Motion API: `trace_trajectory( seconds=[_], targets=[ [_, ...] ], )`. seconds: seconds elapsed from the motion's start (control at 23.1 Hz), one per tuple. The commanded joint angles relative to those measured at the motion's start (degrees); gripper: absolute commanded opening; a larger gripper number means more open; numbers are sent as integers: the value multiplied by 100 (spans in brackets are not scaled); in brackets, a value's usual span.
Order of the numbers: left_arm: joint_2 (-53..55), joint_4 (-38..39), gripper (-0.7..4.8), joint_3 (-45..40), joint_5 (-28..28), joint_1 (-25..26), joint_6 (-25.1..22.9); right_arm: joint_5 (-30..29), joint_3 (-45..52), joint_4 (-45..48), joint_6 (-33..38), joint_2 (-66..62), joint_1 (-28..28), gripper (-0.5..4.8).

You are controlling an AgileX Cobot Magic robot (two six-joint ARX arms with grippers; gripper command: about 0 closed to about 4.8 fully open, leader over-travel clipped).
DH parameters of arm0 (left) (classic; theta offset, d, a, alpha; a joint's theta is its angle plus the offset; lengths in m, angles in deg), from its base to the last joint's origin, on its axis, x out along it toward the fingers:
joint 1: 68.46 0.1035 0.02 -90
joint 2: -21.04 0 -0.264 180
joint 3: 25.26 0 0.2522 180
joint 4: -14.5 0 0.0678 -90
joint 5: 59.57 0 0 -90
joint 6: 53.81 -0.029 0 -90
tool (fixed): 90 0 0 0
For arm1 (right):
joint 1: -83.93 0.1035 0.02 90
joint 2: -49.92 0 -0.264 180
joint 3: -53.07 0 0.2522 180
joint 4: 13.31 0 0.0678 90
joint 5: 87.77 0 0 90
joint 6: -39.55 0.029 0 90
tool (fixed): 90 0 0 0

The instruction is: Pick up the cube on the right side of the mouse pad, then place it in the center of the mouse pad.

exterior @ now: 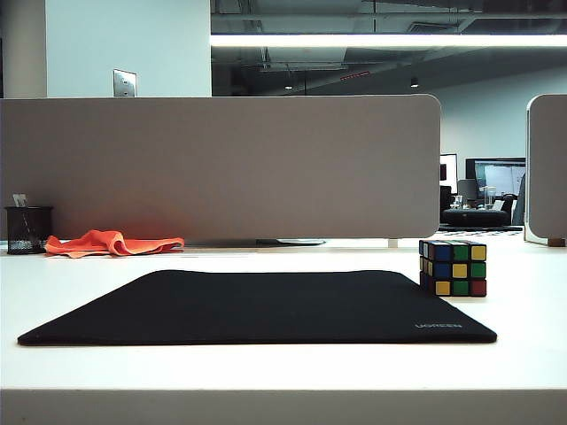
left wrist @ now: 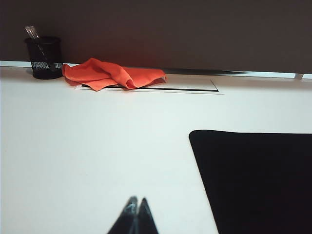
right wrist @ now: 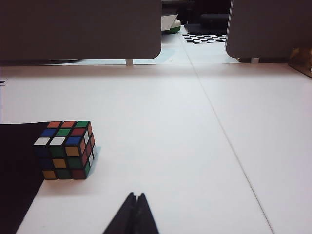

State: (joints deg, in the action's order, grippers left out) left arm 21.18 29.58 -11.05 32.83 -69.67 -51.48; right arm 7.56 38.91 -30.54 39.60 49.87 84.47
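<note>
My left gripper (left wrist: 136,207) shows only as two dark fingertips pressed together into a point, holding nothing, low over the bare white table (left wrist: 97,146); the rest of it is cut off by the edge of its wrist view. Just beyond and to one side lies a corner of the mouse pad (left wrist: 253,180), the remainder of the mat running out of that picture. Farther off, by the grey partition (left wrist: 170,34), an orange cloth (left wrist: 112,74) lies crumpled over a thin slot in the table, and a black mesh pen cup (left wrist: 45,57) stands next to it — what sits in the cup is too small to make out. My right gripper (right wrist: 135,209) is likewise shut and empty, its tips meeting over the table, the body out of frame. Ahead of it stands the cube (right wrist: 67,150), upright on the table, right at the edge of the mouse pad; whether it touches the mat I cannot tell from here. In the exterior view neither arm appears at all — only the cube just beside the pad's far right corner, and the pad itself flat and bare, with faint grey lettering at its near right corner.
</note>
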Motion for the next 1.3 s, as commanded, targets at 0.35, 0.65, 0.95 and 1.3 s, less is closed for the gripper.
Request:
trace_trajectory(
  seconds=[0.35, 0.65, 0.95, 1.3],
  targets=[
    [2, -57, -6, 4, 24, 0, -17, -35, 33, 107, 11, 13, 2, 10],
    [2, 94, -6, 374, 452, -2, 656, -238, 31, 79, 516, 13, 2, -1],
    [442, 758, -6, 1576, 1086, 0, 402, -345, -566, -9, 1088, -11, 4, -2],
    [2828, 1106, -6, 3285, 2050, -2, 70, -422, -1998, -866, 734, -649, 4, -3]
  ],
)
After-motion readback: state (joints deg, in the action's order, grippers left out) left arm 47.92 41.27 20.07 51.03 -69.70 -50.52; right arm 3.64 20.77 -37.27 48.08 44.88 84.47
